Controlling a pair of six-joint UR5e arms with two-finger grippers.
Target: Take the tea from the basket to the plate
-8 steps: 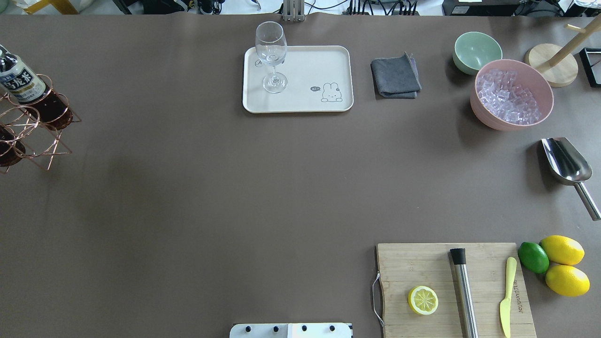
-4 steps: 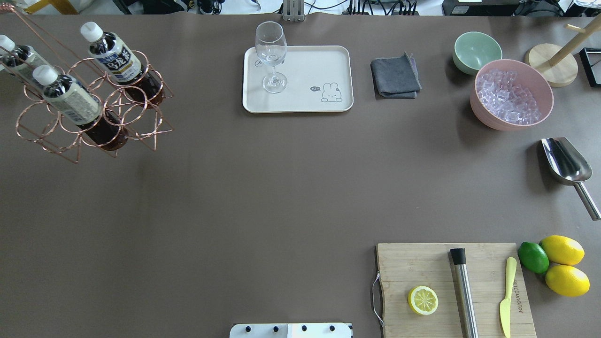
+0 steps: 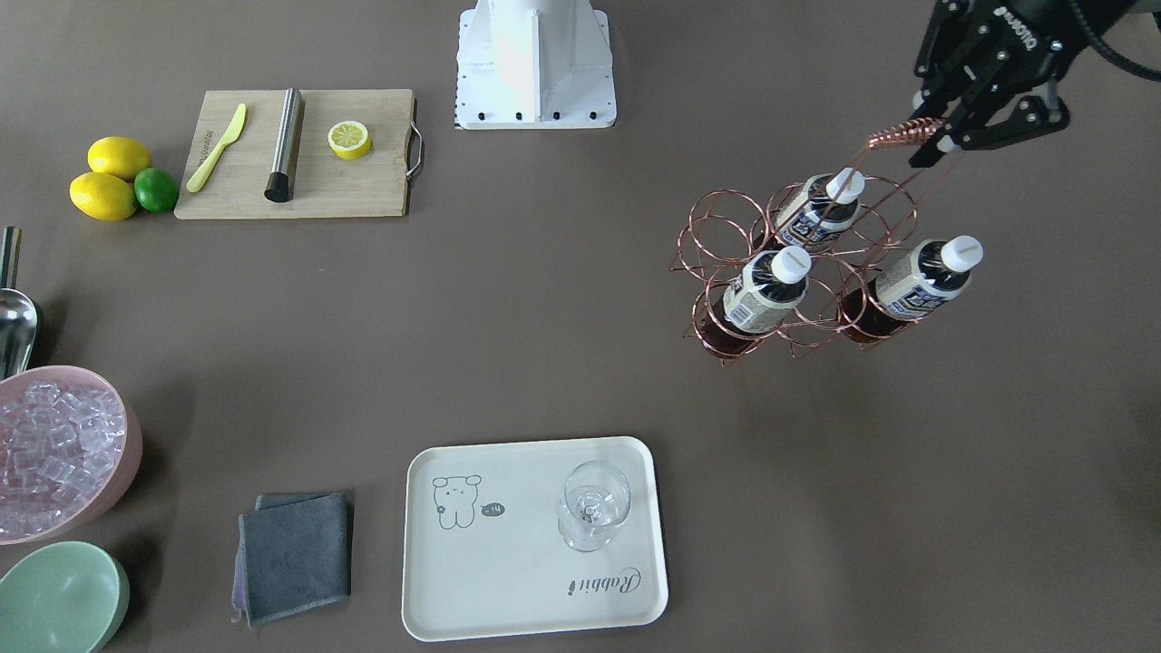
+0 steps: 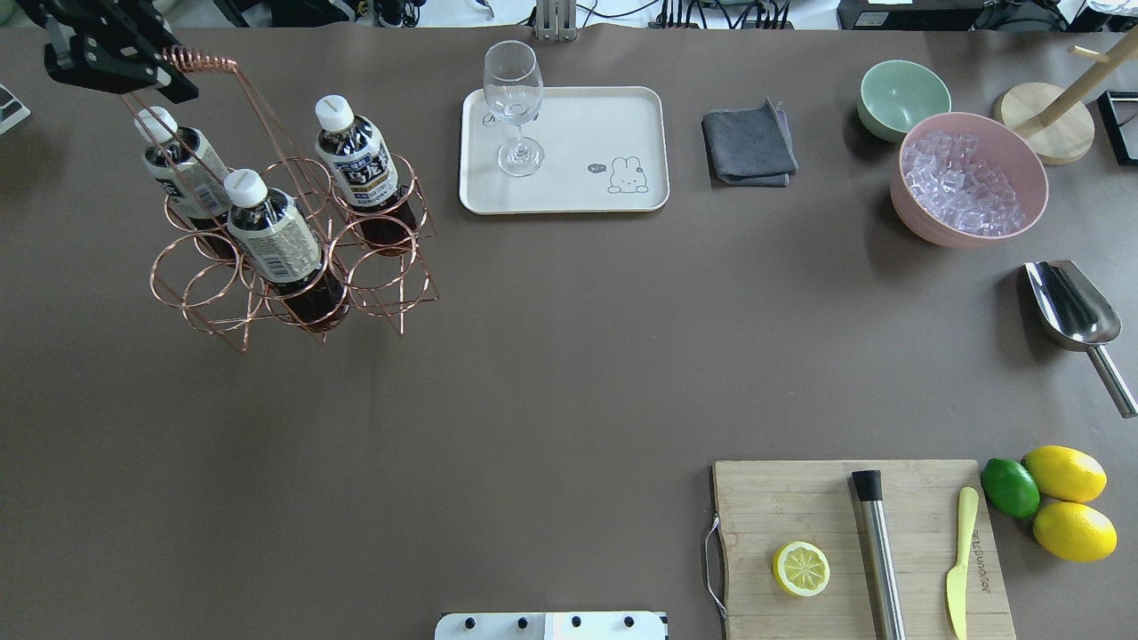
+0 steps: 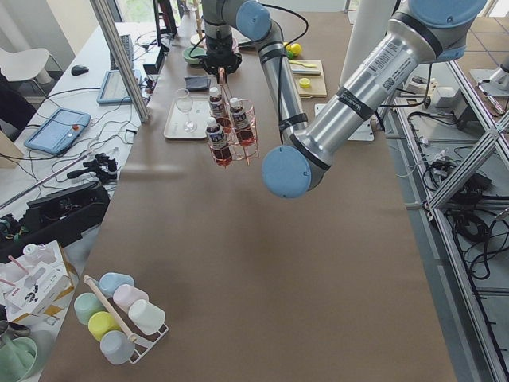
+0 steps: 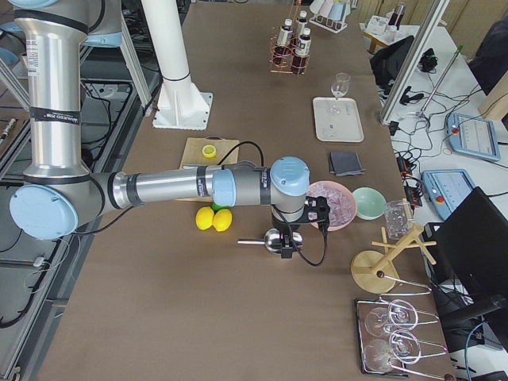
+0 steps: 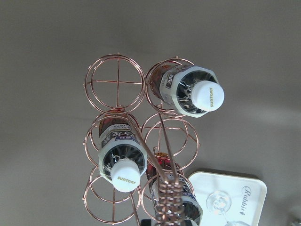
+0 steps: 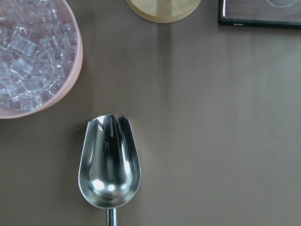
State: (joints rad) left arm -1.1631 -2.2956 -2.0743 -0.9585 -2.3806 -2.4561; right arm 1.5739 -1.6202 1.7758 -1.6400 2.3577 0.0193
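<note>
Rose-gold wire basket (image 4: 233, 293) of clear tea bottles (image 4: 271, 236) is swinging in.
Left gripper (image 4: 164, 78) clamping its handle, I'm nearing cream rectangular tray (image 4: 578, 124) at two o'clock.

**Cut off, covered, too small to judge**

In the left wrist view the coiled handle (image 7: 169, 202) of the basket (image 7: 117, 82) covers most of the third tea (image 7: 190, 209). The bottom edge cuts off that bottle and the plate (image 7: 202, 183).

The overhead view's top corner crops the left hand (image 4: 164, 69).

The right hand (image 6: 284, 228) is only a small dark mass under its wrist, so its jaws are unreadable.

The scoop (image 8: 109, 169) loses its handle at the bottom edge, and the pink bowl (image 8: 70, 80) is cropped at the left.
</note>
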